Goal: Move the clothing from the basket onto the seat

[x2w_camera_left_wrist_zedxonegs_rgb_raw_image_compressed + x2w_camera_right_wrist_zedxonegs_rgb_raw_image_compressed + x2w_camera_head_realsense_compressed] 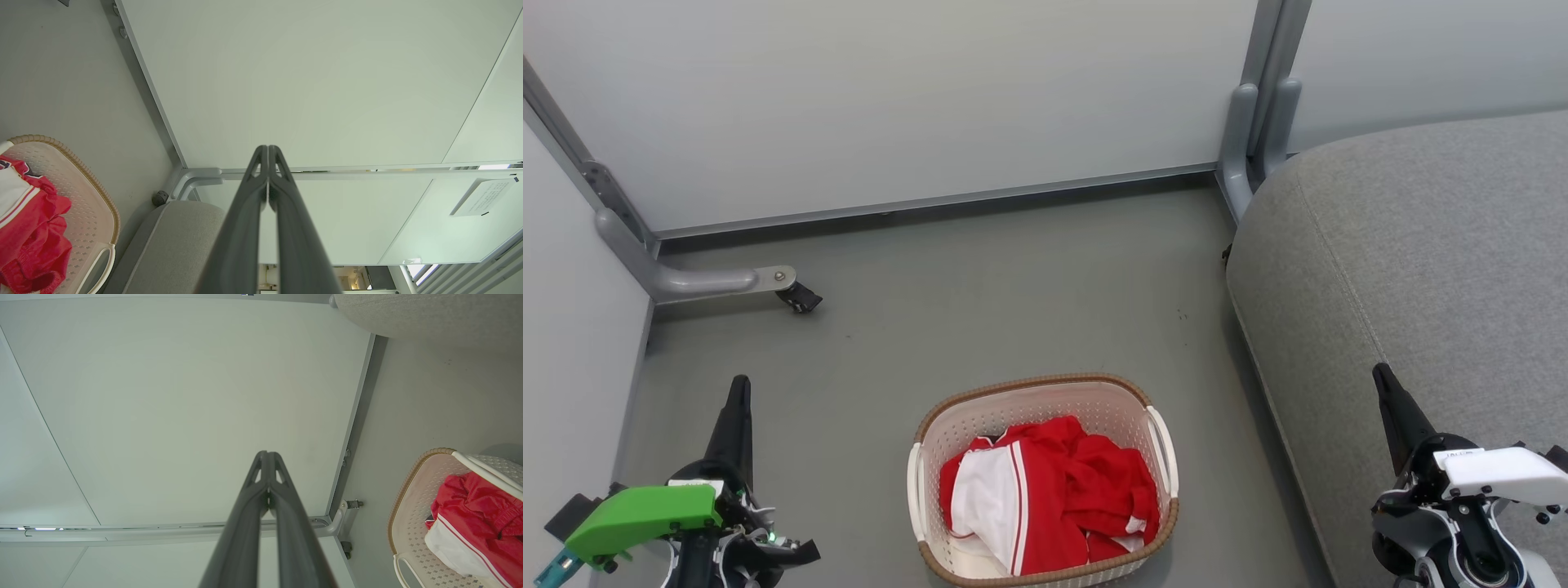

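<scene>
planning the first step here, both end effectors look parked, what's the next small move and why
Probably swing the right end effector leftward until it hangs above the clothing, opening its jaws on the way. Both it and the left end effector are shut and empty, the clothing lies in the basket, and the seat is on the right arm's side.

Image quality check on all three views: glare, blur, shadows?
Head view: even soft light, sharp, only a faint shadow along the seat edge. Left wrist view: blown-out patch at lower right. Right wrist view: flat light, soft shadow by the basket.
</scene>
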{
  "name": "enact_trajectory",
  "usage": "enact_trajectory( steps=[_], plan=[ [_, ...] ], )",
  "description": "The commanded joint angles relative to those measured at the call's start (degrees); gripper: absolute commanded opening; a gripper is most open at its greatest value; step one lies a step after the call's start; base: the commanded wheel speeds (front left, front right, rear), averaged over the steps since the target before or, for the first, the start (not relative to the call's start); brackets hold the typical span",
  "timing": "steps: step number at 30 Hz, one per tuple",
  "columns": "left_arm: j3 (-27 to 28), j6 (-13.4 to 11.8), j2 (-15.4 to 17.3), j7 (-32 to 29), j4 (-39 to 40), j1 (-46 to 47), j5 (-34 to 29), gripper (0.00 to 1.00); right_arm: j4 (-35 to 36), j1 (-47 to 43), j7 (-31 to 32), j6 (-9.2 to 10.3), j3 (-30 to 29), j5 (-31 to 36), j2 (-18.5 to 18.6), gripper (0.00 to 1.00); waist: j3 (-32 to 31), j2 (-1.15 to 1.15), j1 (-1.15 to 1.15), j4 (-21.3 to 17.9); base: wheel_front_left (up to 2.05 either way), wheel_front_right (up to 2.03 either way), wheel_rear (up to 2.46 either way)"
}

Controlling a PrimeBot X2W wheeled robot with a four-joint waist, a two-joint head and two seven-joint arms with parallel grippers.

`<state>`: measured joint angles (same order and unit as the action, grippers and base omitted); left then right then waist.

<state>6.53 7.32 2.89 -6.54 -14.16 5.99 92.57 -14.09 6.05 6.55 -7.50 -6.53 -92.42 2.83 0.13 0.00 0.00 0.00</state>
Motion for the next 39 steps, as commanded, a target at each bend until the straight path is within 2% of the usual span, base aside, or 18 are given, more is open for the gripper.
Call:
enact_trajectory(
  steps=[1,17,18,27,39],
  plan=[
    [0.1,0.3,0.0,-0.2,0.0,0.9,-0.4,0.00,-0.1,0.7,0.1,0.02,-0.1,0.1,0.2,0.00,0.0,0.00,0.00,0.0,0.00,0.00,0.00],
    [0.1,0.3,0.0,-0.2,0.0,0.9,-0.4,0.00,-0.1,0.7,0.1,0.02,-0.1,0.1,0.2,0.00,0.0,0.00,0.00,0.0,0.00,0.00,0.00],
    [0.0,0.0,0.0,0.0,-0.3,-0.1,0.0,1.00,-0.2,-0.1,0.0,0.00,0.0,0.0,-0.1,1.00,0.0,0.00,0.00,0.0,0.00,0.00,0.00],
    [-1.4,-0.1,-0.3,2.0,-0.8,-1.7,-2.4,1.00,-1.2,-1.5,-2.0,0.01,2.1,2.0,-0.4,1.00,0.0,0.00,0.00,0.0,0.00,0.00,0.00],
    [-1.5,-0.1,-0.2,5.2,1.2,-3.1,-14.3,1.00,0.2,-2.5,-5.2,0.01,2.2,14.9,-0.3,1.00,-0.1,0.00,0.00,-0.1,0.00,0.00,0.00]
  ],
)
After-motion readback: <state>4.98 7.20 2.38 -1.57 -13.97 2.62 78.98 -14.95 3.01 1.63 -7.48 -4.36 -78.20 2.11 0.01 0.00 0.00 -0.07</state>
